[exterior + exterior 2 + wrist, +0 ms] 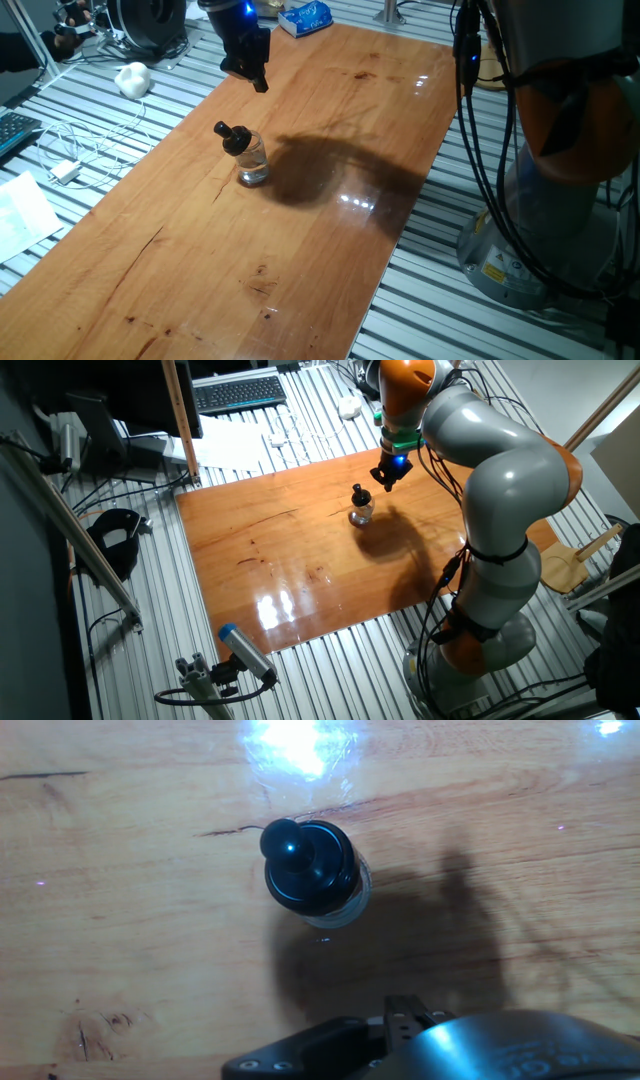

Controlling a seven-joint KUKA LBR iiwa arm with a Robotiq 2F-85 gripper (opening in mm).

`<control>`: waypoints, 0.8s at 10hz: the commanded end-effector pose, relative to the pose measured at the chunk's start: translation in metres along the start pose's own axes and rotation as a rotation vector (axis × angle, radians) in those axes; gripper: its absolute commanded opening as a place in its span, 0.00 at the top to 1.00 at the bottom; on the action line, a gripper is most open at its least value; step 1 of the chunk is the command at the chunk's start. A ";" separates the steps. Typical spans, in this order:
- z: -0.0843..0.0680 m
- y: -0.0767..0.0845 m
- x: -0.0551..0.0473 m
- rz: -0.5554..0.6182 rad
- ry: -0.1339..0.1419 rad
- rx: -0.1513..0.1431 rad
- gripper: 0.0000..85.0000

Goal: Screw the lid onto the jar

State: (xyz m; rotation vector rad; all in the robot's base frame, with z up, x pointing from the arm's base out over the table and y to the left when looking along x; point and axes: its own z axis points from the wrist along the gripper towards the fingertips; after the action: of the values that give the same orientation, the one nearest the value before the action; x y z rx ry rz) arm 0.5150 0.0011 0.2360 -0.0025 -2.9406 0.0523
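Observation:
The clear glass jar (252, 163) stands upright on the wooden table (200, 270). The black lid (233, 137) sits on the jar's mouth and looks tilted, its knob leaning to the left. My gripper (259, 82) hangs above and behind the jar, apart from the lid, holding nothing. In the other fixed view, the gripper (386, 481) is up and to the right of the lid (358, 494) and jar (362, 515). The hand view looks down on the lid (308, 866) covering the jar (355, 900); my fingertips show at the bottom there.
A blue-white box (305, 17) lies at the table's far end. A white lump (132, 78) and cables (70, 150) lie left of the table on the slatted bench. My arm's base (560, 200) stands to the right. A keyboard (238, 393) sits beyond the table.

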 end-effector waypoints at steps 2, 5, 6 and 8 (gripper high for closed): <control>0.000 0.000 0.000 -0.005 0.000 0.000 1.00; 0.000 0.000 0.000 -0.004 -0.003 -0.001 1.00; 0.000 0.000 0.000 0.000 -0.003 -0.001 1.00; 0.000 0.000 0.000 -0.004 -0.003 -0.001 1.00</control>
State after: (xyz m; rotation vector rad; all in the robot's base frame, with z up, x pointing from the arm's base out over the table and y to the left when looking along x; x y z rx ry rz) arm 0.5149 0.0011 0.2359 0.0028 -2.9437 0.0495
